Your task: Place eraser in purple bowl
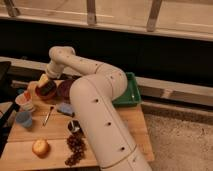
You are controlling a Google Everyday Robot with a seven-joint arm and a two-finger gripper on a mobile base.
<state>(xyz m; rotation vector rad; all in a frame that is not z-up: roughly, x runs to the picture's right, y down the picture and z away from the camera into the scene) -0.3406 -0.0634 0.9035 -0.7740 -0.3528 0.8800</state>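
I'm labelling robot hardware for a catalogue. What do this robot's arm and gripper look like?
The arm is off-white: thick rounded segments, bulbous joints, small dark holes along its shell, no cables showing. The gripper, above the orange-red bowl, looks pale yellowish.
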